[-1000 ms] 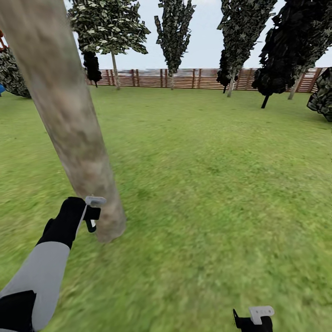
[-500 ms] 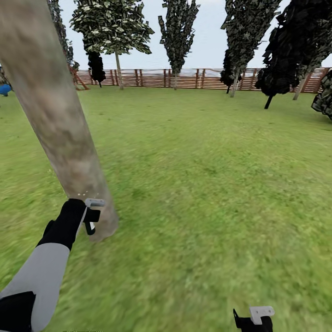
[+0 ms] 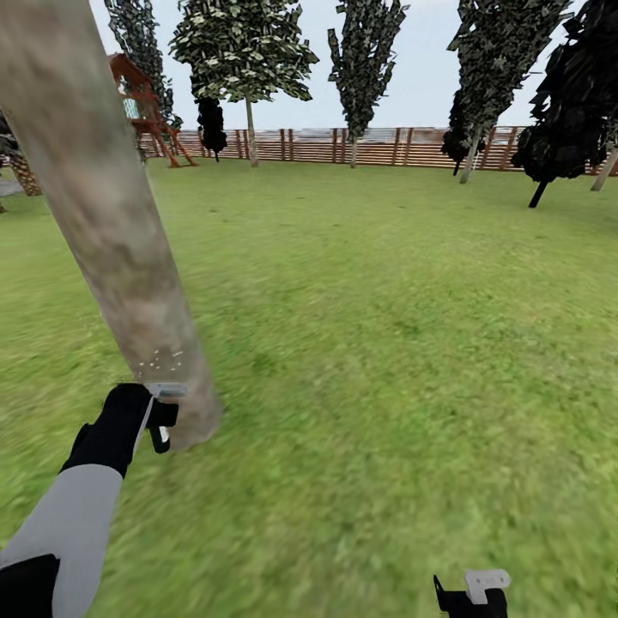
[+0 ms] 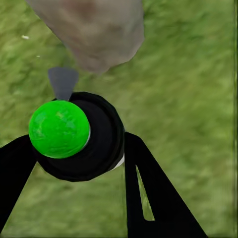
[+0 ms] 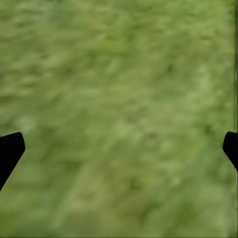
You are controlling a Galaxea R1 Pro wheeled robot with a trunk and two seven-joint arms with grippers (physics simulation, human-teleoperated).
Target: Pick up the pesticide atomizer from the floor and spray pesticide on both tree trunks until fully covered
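Item: small dark pesticide atomizer [image 4: 82, 141], round black body with glossy green cap and grey nozzle, centre-left of the left wrist frame, clamped between the black fingers of the left gripper [image 3: 161, 412]. Judged light, rigid, smooth-sided; best held around the body, nozzle clear. Nozzle faces the mottled grey-brown tree trunk [image 3: 112, 223]; white specks of pesticide [image 3: 163, 359] on the bark. Right gripper [image 3: 470, 594], lower right of the head frame, spread wide over lawn [image 3: 403, 343]

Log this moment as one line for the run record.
left gripper: shut on pesticide atomizer | pesticide specks on tree trunk base | right gripper: jaws open over lawn
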